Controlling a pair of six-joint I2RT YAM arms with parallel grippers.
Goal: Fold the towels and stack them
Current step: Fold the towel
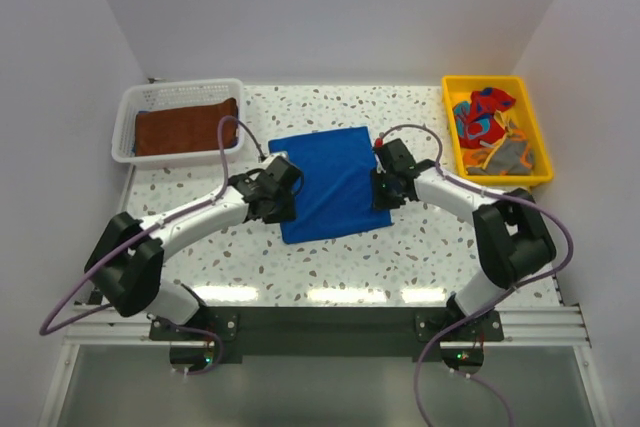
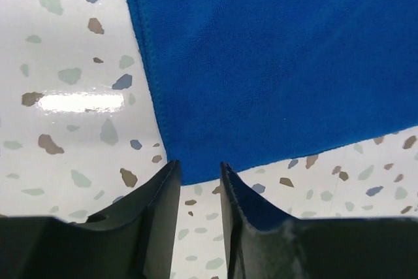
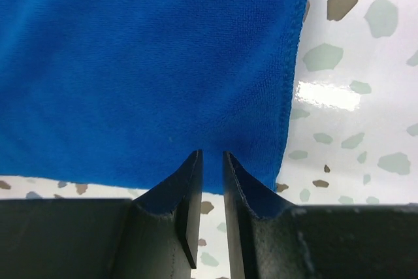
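Observation:
A blue towel (image 1: 326, 183) lies flat on the speckled table, folded into a rectangle. My left gripper (image 1: 281, 194) is at the towel's left edge; in the left wrist view (image 2: 199, 164) its jaws stand a little apart and empty, with the tips at the near left corner of the towel (image 2: 274, 57). My right gripper (image 1: 385, 187) is at the towel's right edge; in the right wrist view (image 3: 212, 153) its jaws stand narrowly apart and empty, just over the near right corner of the towel (image 3: 144, 63). A folded brown towel (image 1: 185, 127) lies in the white basket (image 1: 128, 112).
The white basket stands at the back left. A yellow bin (image 1: 458, 87) at the back right holds several crumpled coloured cloths (image 1: 485, 117). Bare speckled table (image 1: 400, 252) lies in front of the towel. White walls enclose the table on three sides.

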